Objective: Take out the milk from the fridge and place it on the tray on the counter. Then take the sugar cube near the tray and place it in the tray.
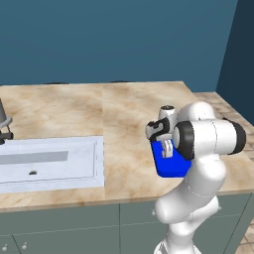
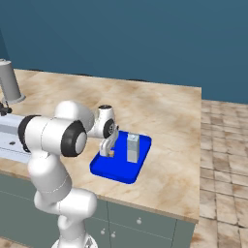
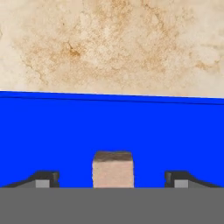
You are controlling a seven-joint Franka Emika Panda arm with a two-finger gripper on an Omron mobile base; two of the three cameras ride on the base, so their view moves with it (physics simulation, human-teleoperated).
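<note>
The blue tray (image 2: 118,170) lies on the beige counter (image 2: 164,111) near its front edge. The milk (image 2: 132,147), a small pale carton, stands upright in the tray's right half. The sugar cube (image 3: 113,169) rests on the tray floor (image 3: 109,131), and it is small and tan beside the carton (image 2: 111,154). My gripper (image 3: 112,180) hangs just above the tray's left part and is open, its two fingertips (image 3: 43,179) standing well apart on either side of the cube without touching it. From the left, my arm covers the tray's right part and the milk.
A white inset sink (image 1: 49,163) lies to the left along the counter (image 1: 124,114). A tall grey cylinder (image 2: 9,80) stands at the far left. The counter ends to the right of the tray, with tiled floor (image 2: 223,160) beyond.
</note>
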